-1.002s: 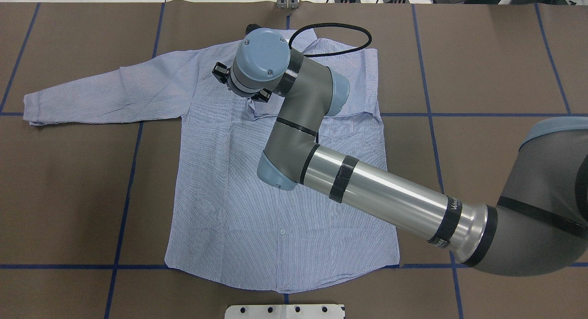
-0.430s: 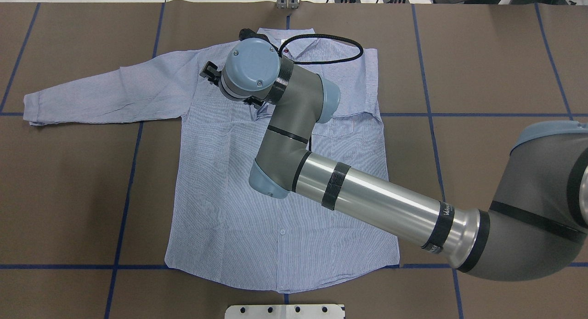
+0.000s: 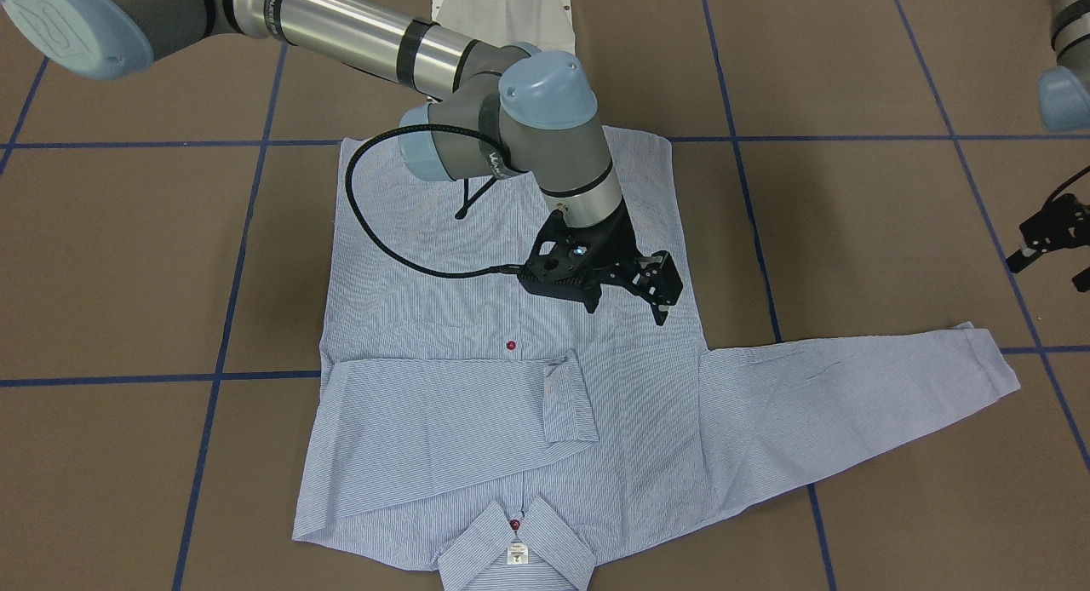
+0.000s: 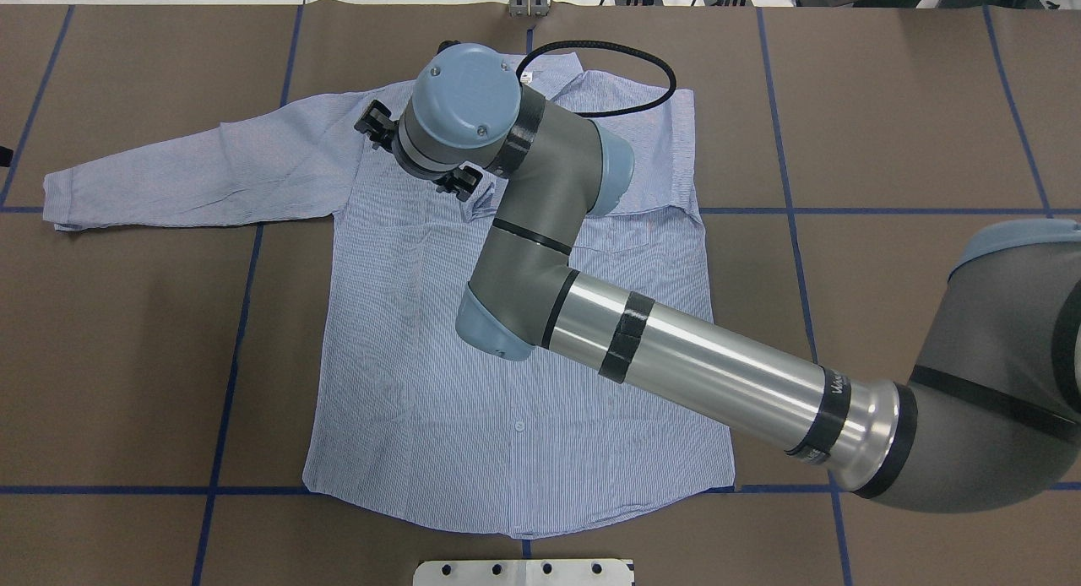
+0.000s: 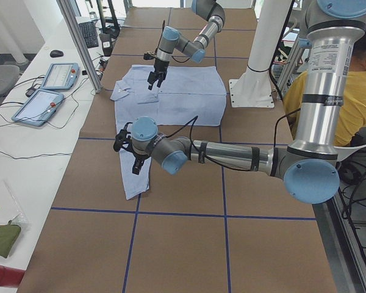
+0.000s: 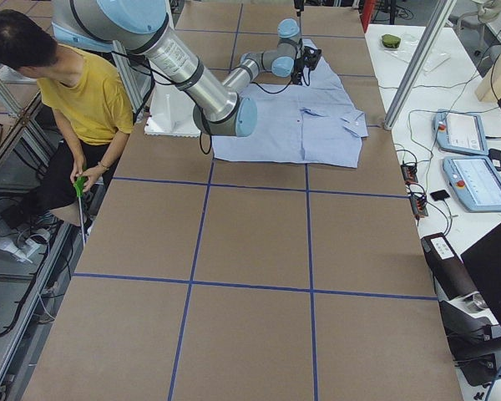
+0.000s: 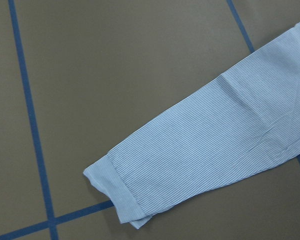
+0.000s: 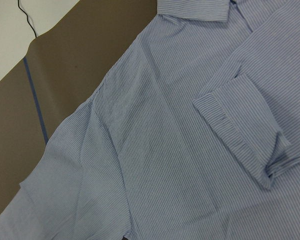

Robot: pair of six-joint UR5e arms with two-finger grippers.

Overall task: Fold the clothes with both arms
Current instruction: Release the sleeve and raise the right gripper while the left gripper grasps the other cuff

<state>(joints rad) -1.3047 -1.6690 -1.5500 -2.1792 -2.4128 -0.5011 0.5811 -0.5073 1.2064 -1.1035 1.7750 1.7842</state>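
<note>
One shirt (image 4: 405, 358), two arms (image 4: 701, 375)

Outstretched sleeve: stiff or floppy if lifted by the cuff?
Probably floppy: the sleeve lies flat with soft creases, so it should drape from the cuff. Likely light: cloth looks thin. The other sleeve lies folded across the chest, so it probably won't spring back.

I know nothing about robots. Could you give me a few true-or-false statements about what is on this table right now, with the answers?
1. The light blue-and-white striped button shirt lies spread on the brown table. True.
2. Both sleeves are folded over its chest. False: one sleeve is folded across, while the other sleeve lies stretched out on the table.
3. The right arm's black two-finger gripper is clamped on the collar. False: it is open over the shirt's front, holding nothing.
4. Blue tape lines cross the table. True.
</note>
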